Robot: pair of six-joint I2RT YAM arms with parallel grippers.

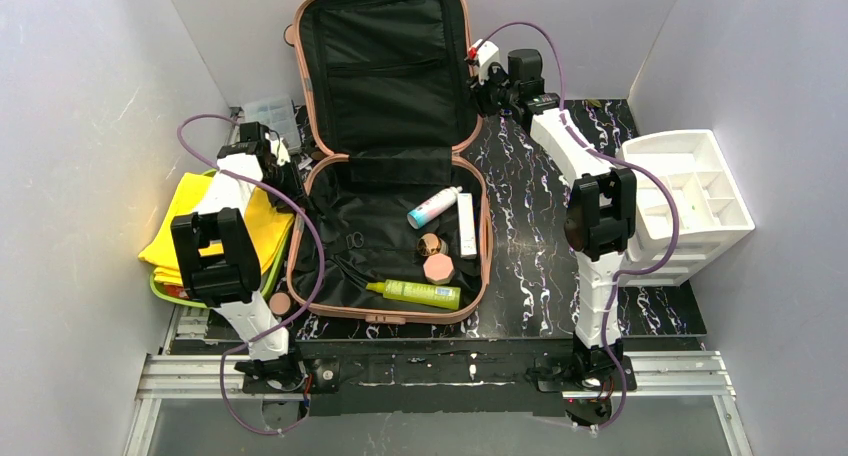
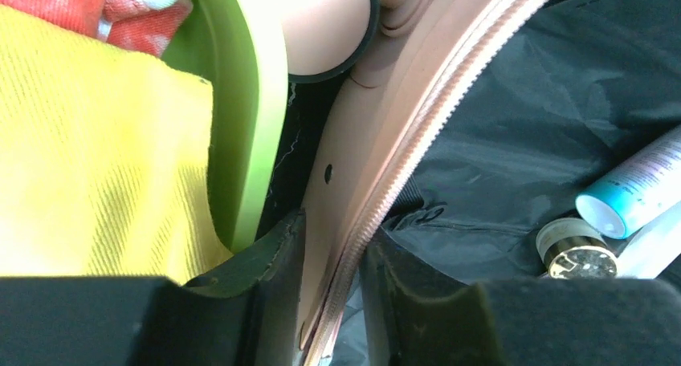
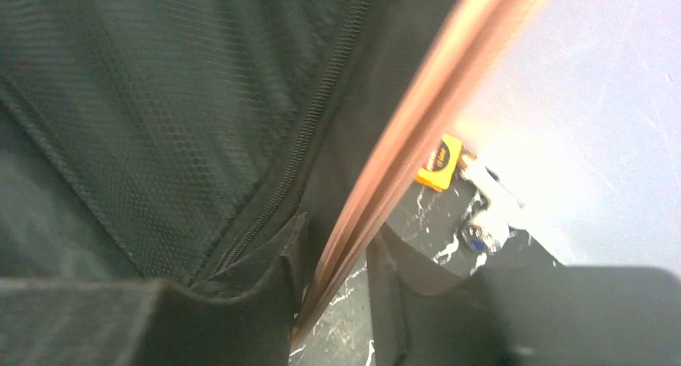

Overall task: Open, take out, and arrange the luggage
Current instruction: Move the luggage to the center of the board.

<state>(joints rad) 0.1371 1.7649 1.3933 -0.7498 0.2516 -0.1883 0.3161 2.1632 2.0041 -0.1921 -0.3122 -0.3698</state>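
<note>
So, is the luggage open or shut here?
Open: the luggage lid stands raised, black lining exposed, a green bottle lying in the lower half.

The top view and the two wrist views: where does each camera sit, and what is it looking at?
Top view: above and behind, looking down on the open luggage; the left arm and right arm show, bases at the bottom.
Left wrist: on the left arm, looking along the left pincer, whose fingers straddle the luggage's left rim beside the green tray.
Right wrist: on the right arm, looking along the right pincer, fingers astride the raised lid's edge.
Shared: all three show the luggage's pink rim and black lining.
</note>
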